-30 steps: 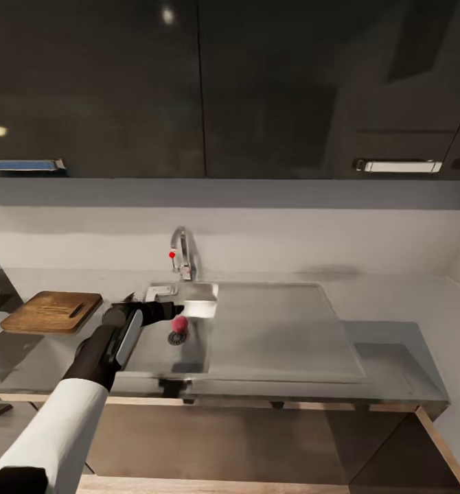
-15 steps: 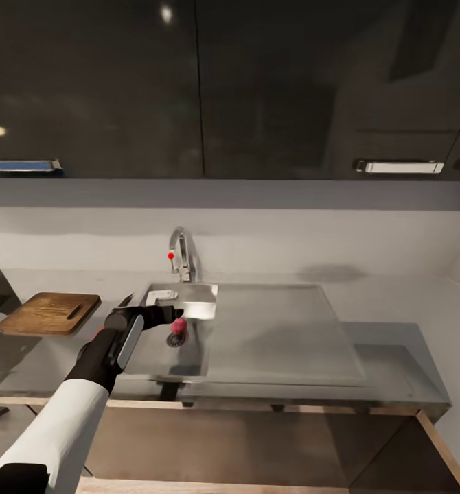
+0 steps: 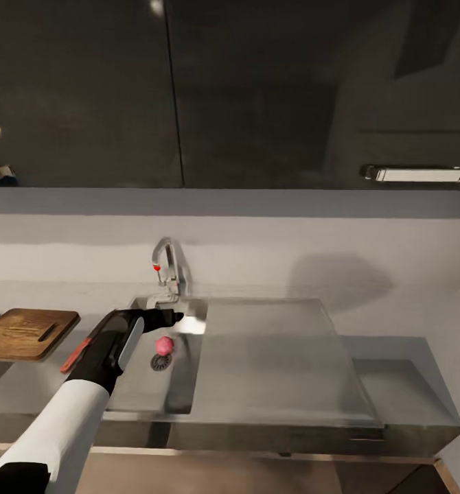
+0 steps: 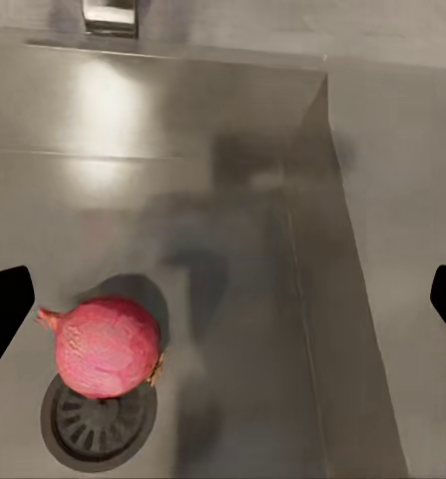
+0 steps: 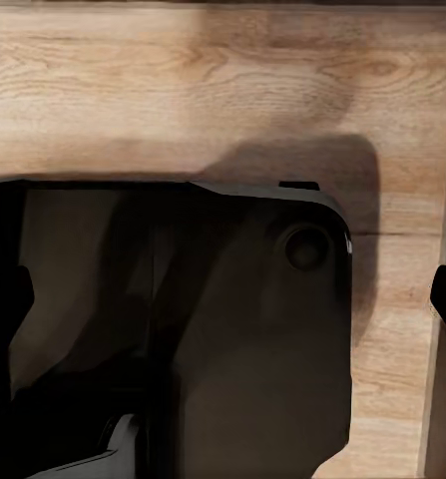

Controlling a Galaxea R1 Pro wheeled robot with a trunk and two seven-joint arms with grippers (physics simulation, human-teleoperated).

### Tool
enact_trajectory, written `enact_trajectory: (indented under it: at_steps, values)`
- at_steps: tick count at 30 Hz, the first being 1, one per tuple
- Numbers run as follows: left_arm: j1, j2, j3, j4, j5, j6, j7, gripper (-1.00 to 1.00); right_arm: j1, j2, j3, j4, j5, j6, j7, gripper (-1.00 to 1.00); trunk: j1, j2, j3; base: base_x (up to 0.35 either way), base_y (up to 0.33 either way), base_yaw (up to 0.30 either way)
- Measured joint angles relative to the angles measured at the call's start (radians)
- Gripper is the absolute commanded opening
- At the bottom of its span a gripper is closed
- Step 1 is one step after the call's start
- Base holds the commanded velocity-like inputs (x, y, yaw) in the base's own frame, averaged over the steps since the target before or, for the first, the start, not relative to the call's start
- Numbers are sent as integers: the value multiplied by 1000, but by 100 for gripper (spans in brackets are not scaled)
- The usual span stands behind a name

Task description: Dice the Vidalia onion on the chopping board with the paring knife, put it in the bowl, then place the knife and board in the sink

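With its fingers spread wide, the left gripper [image 4: 223, 289] should be shifted sideways and lowered until the Vidalia onion [image 4: 107, 346], resting on the sink [image 4: 312, 299] drain, is centred between them.

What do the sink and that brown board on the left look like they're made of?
The sink looks like brushed stainless steel: grey, with soft blurred reflections and a metal drain grate. The chopping board appears to be wood, brown with visible grain streaks and a matte finish. Being a simulator render, both are only apparent.
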Motion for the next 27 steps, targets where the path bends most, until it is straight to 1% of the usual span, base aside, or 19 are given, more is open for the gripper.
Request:
enact_trajectory:
  at_steps: [8,10,11,15,17,18,21,27]
  values:
    - [0,5,1,21,0,-3,1,100,0,1,0,0,0,1,0,100,0,0,-2,28,-9,0]
    - [-1,12,2,30,0,-3,0,100,0,1,0,0,-1,1,0,100,0,0,-4,2,-1,0]
    - [-1,21,2,35,-1,-3,1,100,0,1,0,0,-1,1,0,100,0,0,-5,0,0,0]
    - [0,25,2,45,0,-3,0,100,0,1,0,0,-1,1,0,100,0,0,-10,0,0,0]
    - [0,26,2,49,0,-11,1,100,0,1,0,0,-1,1,0,100,0,0,-13,13,0,0]
    - [0,27,2,52,0,-26,1,100,0,1,0,0,0,2,0,100,0,0,-14,77,0,0]
    - [-1,29,2,59,0,-47,2,100,0,1,0,0,0,2,0,100,0,0,-17,174,-6,0]
    - [0,31,2,64,0,-54,2,100,0,2,0,0,-1,1,0,100,0,0,-25,256,-98,0]
